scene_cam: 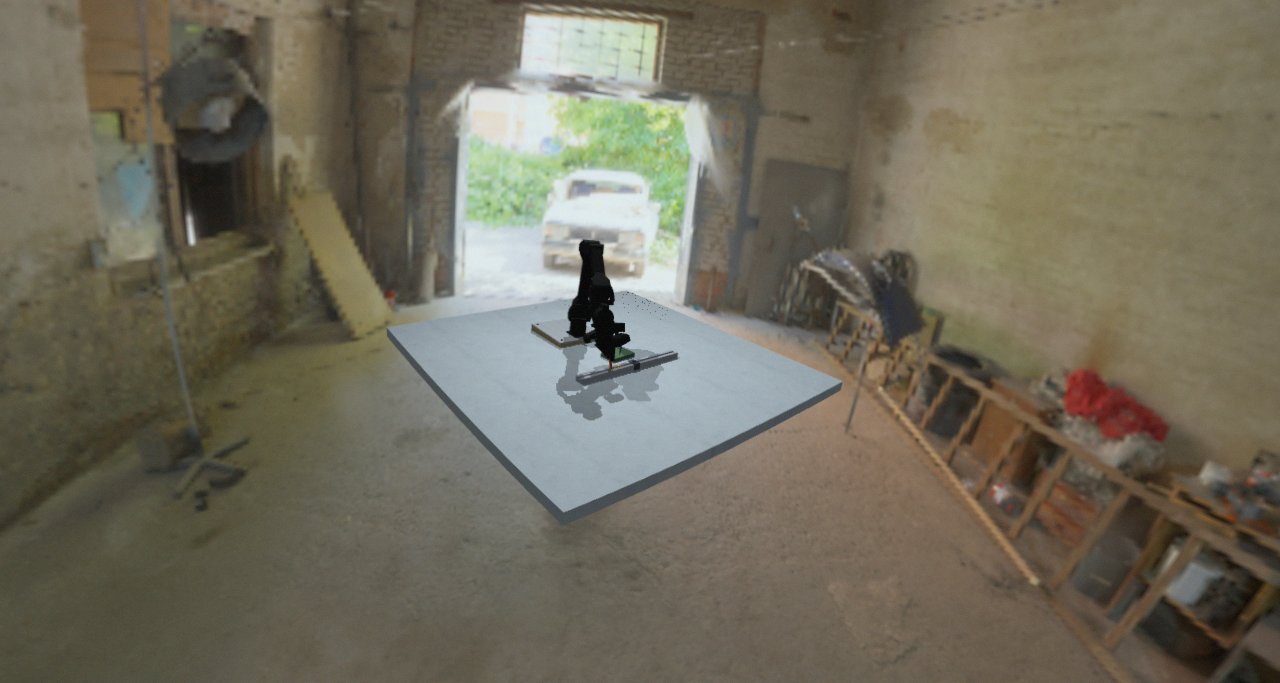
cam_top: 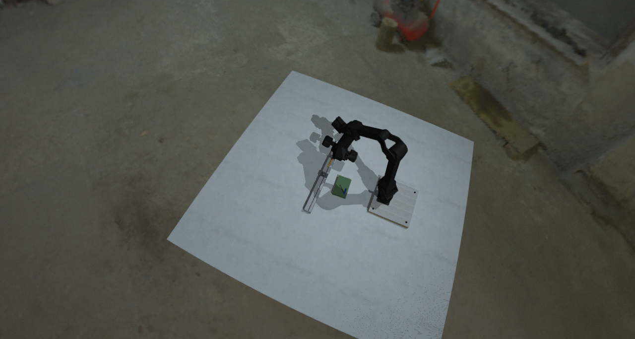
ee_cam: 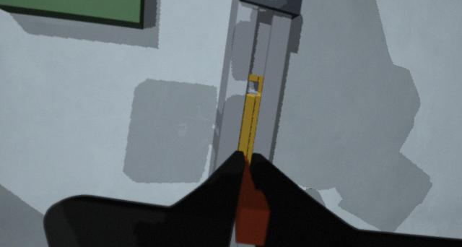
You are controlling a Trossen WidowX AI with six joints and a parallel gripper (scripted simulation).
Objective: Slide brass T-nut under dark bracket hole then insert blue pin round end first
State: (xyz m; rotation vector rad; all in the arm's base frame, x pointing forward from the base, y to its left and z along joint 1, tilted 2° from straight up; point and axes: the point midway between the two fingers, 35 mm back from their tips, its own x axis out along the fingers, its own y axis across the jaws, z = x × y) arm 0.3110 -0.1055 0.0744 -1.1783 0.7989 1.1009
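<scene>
Pinching the orange handle [scene_cam: 610,365] [ee_cam: 251,222] between the closely set fingertips of the pincer [cam_top: 333,157] [scene_cam: 610,358] [ee_cam: 246,159]. Keeping the brass T-nut [cam_top: 330,163] [ee_cam: 249,120] lengthwise along the slot of the aluminum rail [cam_top: 316,190] [scene_cam: 597,376] [ee_cam: 279,59], at centre of the wrist frame, probably for entering narrow side first or for sliding. Not showing clearly whether lying flat under the lips; not confirming seating from these views.

Resting short of the dark bracket [cam_top: 324,174] [scene_cam: 636,365] [ee_cam: 289,3], at the top of the wrist frame, presumably leaving open slot for inserting before sliding. Probably needing level seating before travelling toward the bracket hole; risking jamming against a lip if tilting.

Storing the blue pin [cam_top: 345,190] in the green tray [cam_top: 341,178] [scene_cam: 623,354] [ee_cam: 72,1], near the rail, likely for easy reaching later.

Supporting rail, tray and base plate [cam_top: 404,203] [scene_cam: 550,334] on a pale, faintly mottled desk [cam_top: 266,248] [scene_cam: 537,428] [ee_cam: 54,77], receiving dark arm shadows around the rail. Standing over a worn floor [cam_top: 110,114] [scene_cam: 447,571] in a rough-walled workshop. Opening at upper centre of the exterior frame onto greenery and a pale car [scene_cam: 595,218]; keeping red machinery [cam_top: 414,28] at upper right of the top frame.
</scene>
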